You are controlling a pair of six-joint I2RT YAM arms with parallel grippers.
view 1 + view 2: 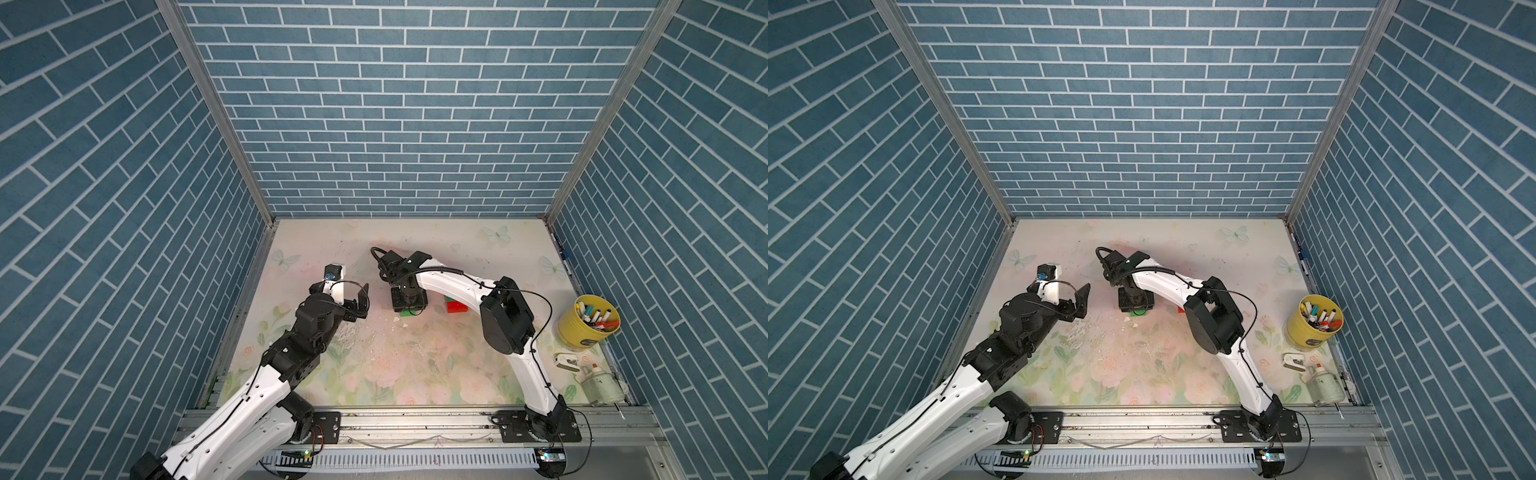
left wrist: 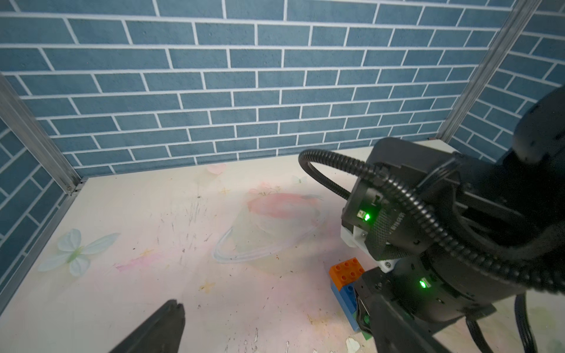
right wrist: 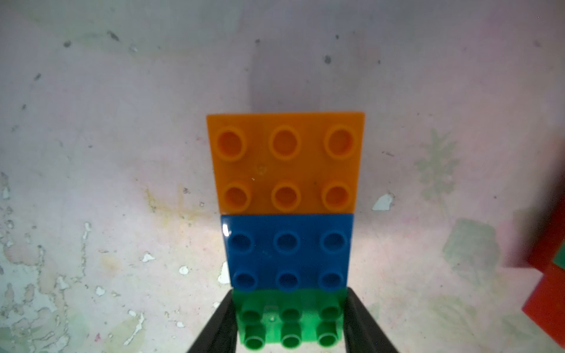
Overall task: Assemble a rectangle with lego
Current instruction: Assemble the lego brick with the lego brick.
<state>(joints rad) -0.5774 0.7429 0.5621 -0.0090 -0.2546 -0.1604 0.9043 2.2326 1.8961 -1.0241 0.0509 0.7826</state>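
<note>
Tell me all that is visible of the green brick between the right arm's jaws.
The green brick is glossy plastic, studs up, six studs showing. One long side meets the blue brick, beyond which comes the orange brick. The jaws of the right gripper press on its two short ends. It seems to rest on the table; its underside is hidden.

Bright, even light (soft shadows); right wrist view seems blurred at edges.

Table (image 1: 374,374): orange brick (image 3: 284,162), blue brick (image 3: 287,250), green brick (image 3: 290,321) in a touching row mid-surface; red bricks (image 1: 457,306) near; cup (image 1: 575,332), bottle (image 1: 598,384) at right edge.
</note>
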